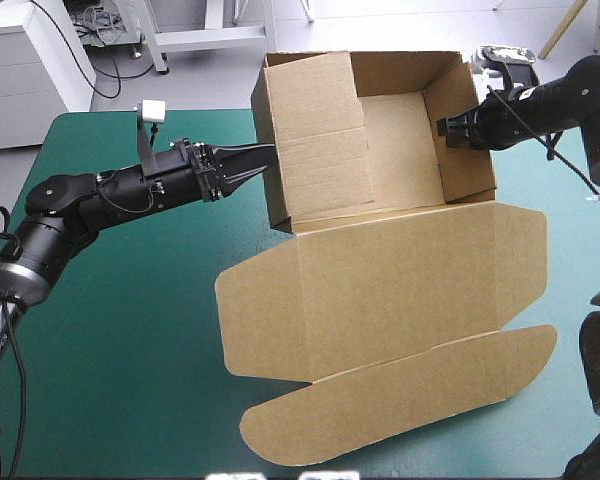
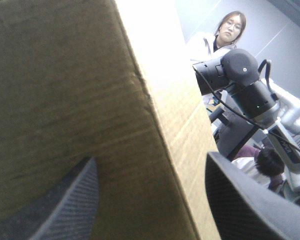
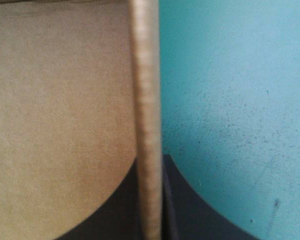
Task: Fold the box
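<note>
Inside right pincer (image 1: 452,128), the box (image 1: 400,270) wall.

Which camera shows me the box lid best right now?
The high view: the whole lid lies flat and unfolded, every edge in sight. The left wrist view shows the raised left wall close up. The right wrist view shows only the right wall's edge. Neither shows the lid.
</note>
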Robot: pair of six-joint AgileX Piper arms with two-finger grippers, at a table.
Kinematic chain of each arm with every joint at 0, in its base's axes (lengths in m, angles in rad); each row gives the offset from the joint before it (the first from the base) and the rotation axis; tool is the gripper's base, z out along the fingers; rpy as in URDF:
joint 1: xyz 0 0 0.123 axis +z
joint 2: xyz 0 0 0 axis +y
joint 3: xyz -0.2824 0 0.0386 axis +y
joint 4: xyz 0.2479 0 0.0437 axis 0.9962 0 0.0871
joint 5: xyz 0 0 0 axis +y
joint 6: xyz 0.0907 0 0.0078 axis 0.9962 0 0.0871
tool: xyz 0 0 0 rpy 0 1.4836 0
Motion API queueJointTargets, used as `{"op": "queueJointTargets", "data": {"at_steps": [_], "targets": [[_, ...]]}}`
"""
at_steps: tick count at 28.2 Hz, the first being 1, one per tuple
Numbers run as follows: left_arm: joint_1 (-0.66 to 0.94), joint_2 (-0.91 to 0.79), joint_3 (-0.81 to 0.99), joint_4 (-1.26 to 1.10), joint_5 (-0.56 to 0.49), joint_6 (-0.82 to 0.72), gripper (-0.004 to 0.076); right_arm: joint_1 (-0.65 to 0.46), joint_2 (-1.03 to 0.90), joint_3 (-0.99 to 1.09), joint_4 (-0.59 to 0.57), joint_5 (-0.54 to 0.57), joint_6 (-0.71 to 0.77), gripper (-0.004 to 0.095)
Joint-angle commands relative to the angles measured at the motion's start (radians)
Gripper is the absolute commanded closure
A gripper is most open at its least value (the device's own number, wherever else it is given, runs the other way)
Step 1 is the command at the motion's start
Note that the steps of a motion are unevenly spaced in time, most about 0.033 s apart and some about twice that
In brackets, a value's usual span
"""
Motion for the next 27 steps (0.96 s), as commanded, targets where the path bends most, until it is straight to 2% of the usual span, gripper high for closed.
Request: {"op": "queueJointTargets", "data": {"at_steps": [1, 3, 7, 13, 17, 20, 27], "targets": [[-0.05, -0.029, -0.1, 0.114, -0.094, -0.086, 0.028, 0.017, -0.047, -0.027, 0.067, -0.039, 0.039, 0.0925], [-0.082, -0.011, -0.172, 0.301, -0.158, -0.21, 0.028, 0.067, -0.046, -0.027, -0.002, -0.044, 0.064, 0.0926], [-0.112, 0.034, -0.281, 0.491, -0.165, -0.361, 0.028, 0.109, -0.046, -0.027, -0.046, -0.076, 0.115, 0.0926], [-0.134, 0.127, -0.446, 0.668, -0.095, -0.498, 0.0307, 0.115, -0.046, -0.027, -0.041, -0.095, 0.171, 0.0925], [-0.134, 0.176, -0.562, 0.835, 0.013, -0.604, 0.0318, 0.115, -0.046, -0.027, -0.067, -0.093, 0.178, 0.0925], [-0.134, 0.187, -0.618, 0.904, 0.097, -0.621, 0.0318, 0.115, -0.046, -0.027, -0.075, -0.093, 0.178, 0.0925], [-0.134, 0.169, -0.686, 1.081, 0.127, -0.763, 0.0318, 0.115, -0.046, -0.027, -0.075, -0.097, 0.193, 0.0926]]}}
